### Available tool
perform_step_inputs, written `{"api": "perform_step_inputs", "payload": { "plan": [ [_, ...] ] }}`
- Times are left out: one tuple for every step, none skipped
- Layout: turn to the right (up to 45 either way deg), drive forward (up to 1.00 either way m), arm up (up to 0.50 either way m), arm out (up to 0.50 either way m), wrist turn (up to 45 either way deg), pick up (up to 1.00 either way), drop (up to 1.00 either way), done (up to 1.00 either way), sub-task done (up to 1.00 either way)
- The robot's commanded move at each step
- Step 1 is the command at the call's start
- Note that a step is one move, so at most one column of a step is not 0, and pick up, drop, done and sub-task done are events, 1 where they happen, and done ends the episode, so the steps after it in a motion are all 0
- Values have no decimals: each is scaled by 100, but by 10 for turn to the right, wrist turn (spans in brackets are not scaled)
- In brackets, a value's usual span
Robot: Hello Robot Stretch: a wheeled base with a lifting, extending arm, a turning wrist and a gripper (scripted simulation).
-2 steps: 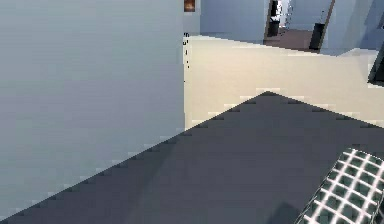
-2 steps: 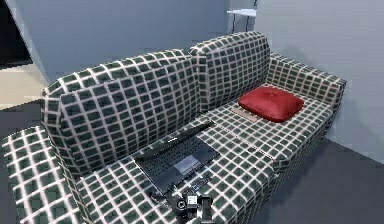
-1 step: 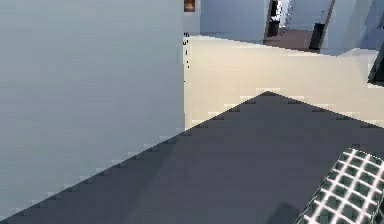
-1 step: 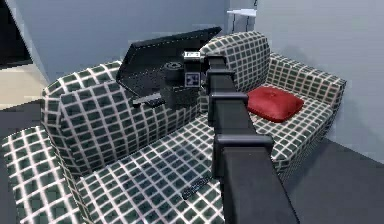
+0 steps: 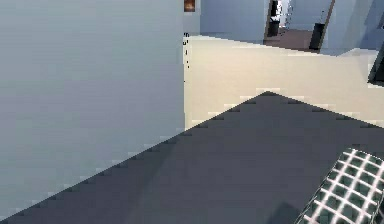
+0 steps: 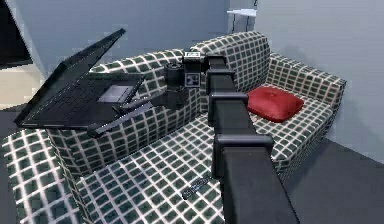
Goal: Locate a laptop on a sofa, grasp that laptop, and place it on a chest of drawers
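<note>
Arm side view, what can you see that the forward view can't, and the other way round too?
The arm side view has an open laptop, a red cushion, and the robot's dark arm with its gripper by the laptop. The forward view has a big blue-grey wall, a cream floor and a far doorway. Both have the black-and-white checked sofa; the forward view catches its corner at bottom right.
</note>
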Motion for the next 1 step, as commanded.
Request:
{"api": "perform_step_inputs", "payload": {
  "plan": [
    [0,0,0,0,-450,0,0,0,0]
  ]
}}
